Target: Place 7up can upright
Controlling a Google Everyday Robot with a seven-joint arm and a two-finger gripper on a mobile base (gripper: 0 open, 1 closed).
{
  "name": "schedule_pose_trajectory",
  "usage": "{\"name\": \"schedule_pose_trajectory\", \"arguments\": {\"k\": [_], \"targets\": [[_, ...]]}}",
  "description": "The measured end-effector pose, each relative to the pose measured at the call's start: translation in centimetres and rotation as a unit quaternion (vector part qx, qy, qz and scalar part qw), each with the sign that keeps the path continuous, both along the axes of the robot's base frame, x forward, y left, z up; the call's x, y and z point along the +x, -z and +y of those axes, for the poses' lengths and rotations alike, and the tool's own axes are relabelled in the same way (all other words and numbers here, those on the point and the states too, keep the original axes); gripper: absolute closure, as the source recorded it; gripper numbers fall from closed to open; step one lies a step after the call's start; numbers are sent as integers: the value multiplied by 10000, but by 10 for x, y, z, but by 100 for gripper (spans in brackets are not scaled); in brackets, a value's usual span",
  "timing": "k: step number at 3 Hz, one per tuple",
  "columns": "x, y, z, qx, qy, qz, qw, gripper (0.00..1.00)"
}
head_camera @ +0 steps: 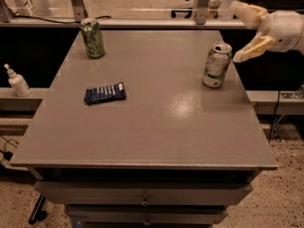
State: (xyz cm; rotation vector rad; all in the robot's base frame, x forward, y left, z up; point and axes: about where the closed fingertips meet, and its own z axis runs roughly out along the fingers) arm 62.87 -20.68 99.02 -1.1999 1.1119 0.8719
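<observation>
Bottle of white plastic (18, 81) stands off the grey table (156, 127) at about 9 o'clock, on a low ledge. On the tabletop an all-green can (92, 38) stands at 11 o'clock near the far edge; a dark blue packet (105, 93) lies flat at 9 o'clock of the table's middle. The 7up can (217, 64) stands on its base at 2 o'clock, close to the right edge, shiny top up, so the placing looks done. The gripper (237, 32) hangs at 2 o'clock of that can, past the table's right edge; its pale fingers (251, 49) are spread wide and hold nothing, the lower one just beside the can's top but apart from it.

The can is probably light and thin-walled; its skin is smooth and likely slippery; a hard squeeze would dent it and a nudge near the top could tip it. Any regrasp should take the mid-wall from the side, across the full width, with moderate pressure.
</observation>
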Motion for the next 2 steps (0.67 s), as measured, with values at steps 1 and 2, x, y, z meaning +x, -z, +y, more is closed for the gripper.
{"name": "schedule_pose_trajectory", "arguments": {"k": [1, 2], "targets": [[-19, -51, -9, -245, 154, -605, 9977, 0], [-20, -58, -9, -249, 181, -676, 9972, 0]]}}
